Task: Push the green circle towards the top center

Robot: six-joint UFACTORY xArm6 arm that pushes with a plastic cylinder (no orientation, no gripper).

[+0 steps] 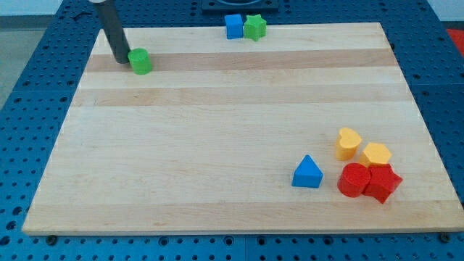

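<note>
The green circle (141, 61) is a short green cylinder near the view's top left of the wooden board (217, 145). My tip (118, 60) is the lower end of a dark rod that comes down from the view's top. It rests on the board just left of the green circle, close to it or touching it; I cannot tell which.
A blue cube (233, 26) and a green star (254, 27) sit side by side at the top centre edge. At the bottom right lie a blue triangle (307, 173), a yellow heart (349, 143), a yellow hexagon (376, 154), a red cylinder (354, 180) and a red star (383, 183).
</note>
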